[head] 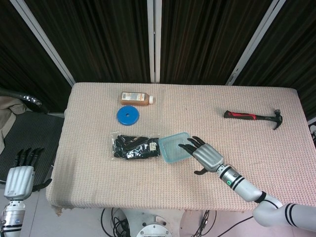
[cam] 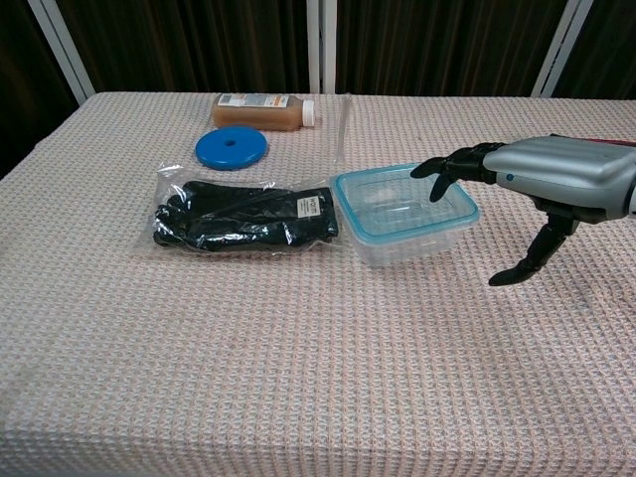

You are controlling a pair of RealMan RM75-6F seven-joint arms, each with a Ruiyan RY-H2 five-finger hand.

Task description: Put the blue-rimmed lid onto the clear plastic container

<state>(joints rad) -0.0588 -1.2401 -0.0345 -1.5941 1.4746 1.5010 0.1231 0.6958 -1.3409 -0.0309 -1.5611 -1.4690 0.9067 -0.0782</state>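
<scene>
Worktop point(head: 247, 143) cloth-covered: lid point(cam: 402, 202) sits on container point(cam: 407, 243); right hand point(cam: 537, 184) fingers point(cam: 447, 167) spread above, empty.

No wording can be read anywhere on the table. A pale label covers the side of the brown bottle point(cam: 262, 110) lying at the far edge, its print too small and blurred to make out. A small white label with dark marks sits on the bagged black gloves point(cam: 245, 220), at the end nearest the clear plastic container point(cam: 402, 214), and it too is illegible. A green ring of light glows on the wrist behind the right hand point(head: 208, 158), seen in the head view; it carries no characters.
</scene>
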